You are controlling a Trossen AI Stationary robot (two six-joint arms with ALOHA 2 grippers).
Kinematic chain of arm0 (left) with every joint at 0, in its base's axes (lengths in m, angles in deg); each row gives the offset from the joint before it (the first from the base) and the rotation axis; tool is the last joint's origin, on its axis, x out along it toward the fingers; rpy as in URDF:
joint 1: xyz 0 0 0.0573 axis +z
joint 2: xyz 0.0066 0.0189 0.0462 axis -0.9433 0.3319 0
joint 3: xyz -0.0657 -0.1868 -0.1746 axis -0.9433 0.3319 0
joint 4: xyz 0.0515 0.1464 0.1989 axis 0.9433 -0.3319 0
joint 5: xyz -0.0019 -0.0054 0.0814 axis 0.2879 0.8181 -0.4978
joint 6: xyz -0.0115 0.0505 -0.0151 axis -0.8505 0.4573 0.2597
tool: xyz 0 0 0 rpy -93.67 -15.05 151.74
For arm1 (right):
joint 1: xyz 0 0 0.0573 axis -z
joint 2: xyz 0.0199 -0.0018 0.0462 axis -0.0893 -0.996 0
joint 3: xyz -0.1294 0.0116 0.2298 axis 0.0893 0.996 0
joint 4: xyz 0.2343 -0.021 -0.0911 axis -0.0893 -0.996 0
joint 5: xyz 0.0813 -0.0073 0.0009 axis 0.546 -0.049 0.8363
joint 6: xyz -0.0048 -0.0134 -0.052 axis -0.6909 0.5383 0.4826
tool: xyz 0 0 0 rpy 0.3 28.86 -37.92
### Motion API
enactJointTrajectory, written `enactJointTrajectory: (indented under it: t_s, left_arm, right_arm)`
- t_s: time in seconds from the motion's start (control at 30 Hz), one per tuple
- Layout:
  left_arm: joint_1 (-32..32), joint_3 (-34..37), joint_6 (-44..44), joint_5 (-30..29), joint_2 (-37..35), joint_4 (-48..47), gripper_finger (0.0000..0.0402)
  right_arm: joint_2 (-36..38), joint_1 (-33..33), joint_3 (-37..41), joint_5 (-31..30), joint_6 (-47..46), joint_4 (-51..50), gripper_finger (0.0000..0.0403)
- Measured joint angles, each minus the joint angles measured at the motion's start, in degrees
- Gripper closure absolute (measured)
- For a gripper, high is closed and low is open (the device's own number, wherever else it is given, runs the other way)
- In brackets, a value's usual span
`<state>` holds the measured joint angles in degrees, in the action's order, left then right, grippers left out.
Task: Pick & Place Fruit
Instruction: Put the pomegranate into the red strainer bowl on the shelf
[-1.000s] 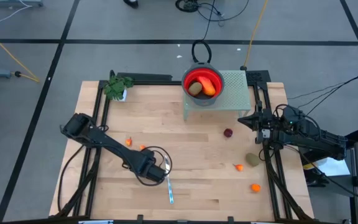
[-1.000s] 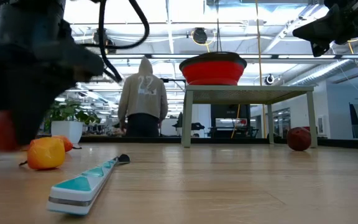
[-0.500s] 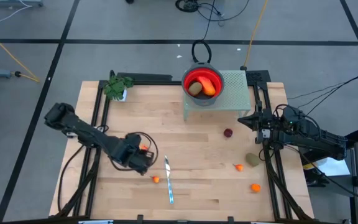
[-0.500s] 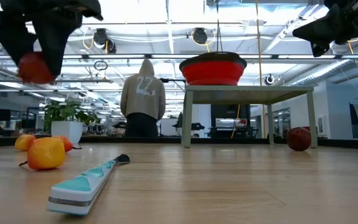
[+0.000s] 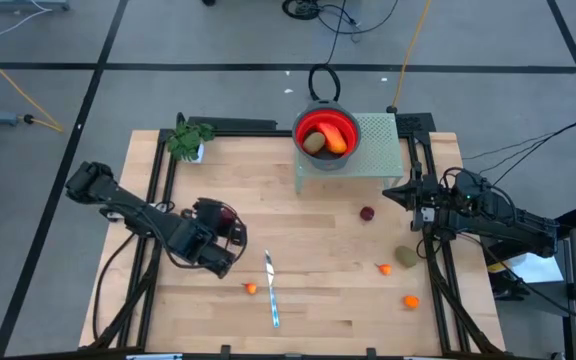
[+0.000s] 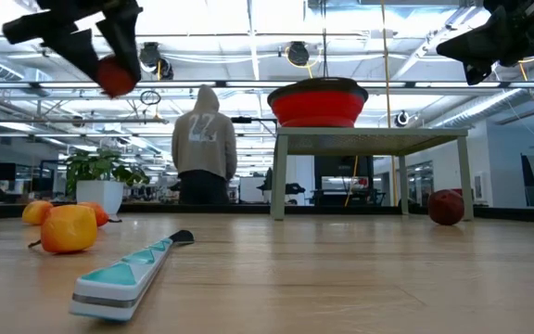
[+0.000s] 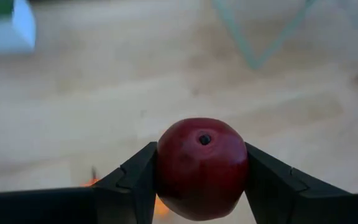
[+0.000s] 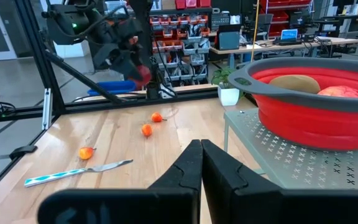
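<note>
My left gripper [image 5: 228, 218] holds a dark red ball [image 7: 202, 167], high above the table's left half; the ball also shows in the low view [image 6: 116, 76] and in the right wrist view [image 8: 143, 73]. My right gripper [image 8: 201, 155] is shut and touches nothing, waiting in the air at the table's right edge [image 5: 409, 192]. A second dark red ball [image 5: 367, 213] rests on the wood. An olive-brown kiwi [image 5: 406, 257] and orange bits [image 5: 383, 267] [image 5: 410, 301] [image 5: 251, 289] lie loose. The red bowl [image 5: 326, 135] holds a kiwi and an orange-red piece. My left gripper pinches the dark red ball between its two fingers [image 7: 138, 180], one on each opposite side [image 7: 166, 168]. The ball's stem dimple [image 7: 204, 139] faces the wrist camera. The ball is lifted clear, well above the table.
The bowl stands on a pale green perforated stand [image 5: 376, 140] at the far edge. A slim knife with a teal handle [image 5: 271, 290] lies near the middle front. A green plant [image 5: 187, 140] sits at the far left corner. A person in a hoodie [image 6: 198, 144] stands beyond the table.
My left gripper has risen from table height beside the knife, carrying the dark red ball up clear of the wood. It has also moved toward the table's far edge and a little to the left. My right arm has kept still.
</note>
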<state>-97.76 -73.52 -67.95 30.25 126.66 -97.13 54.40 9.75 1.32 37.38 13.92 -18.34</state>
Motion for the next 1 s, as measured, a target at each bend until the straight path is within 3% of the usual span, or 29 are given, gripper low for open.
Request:
enactJointTrajectory:
  t_s: [0.17, 0.43, 0.77, 1.0]
  left_arm:
    - [0.0, 0.0, 0.4, -10.7, 0.0, -1.0, 0.0219]
    - [0.8, 0.0, 2.4, -19.7, 0.0, -2.6, 0.0208]
    - [1.0, 0.0, 3.6, -29.0, 0.0, -3.0, 0.0209]
    - [2.0, 0.0, 5.6, -28.7, 0.0, -3.0, 0.0215]
  right_arm:
    - [0.0, 0.0, 0.0, 0.0, 0.0, 0.0, 0.0403]
    - [0.0, 0.0, 0.0, 0.0, 0.0, 0.0, 0.0403]
    - [0.0, 0.0, 0.0, 0.0, 0.1, 0.0, 0.0403]
    - [0.0, 0.0, 0.0, 0.0, 0.1, 0.0, 0.0403]
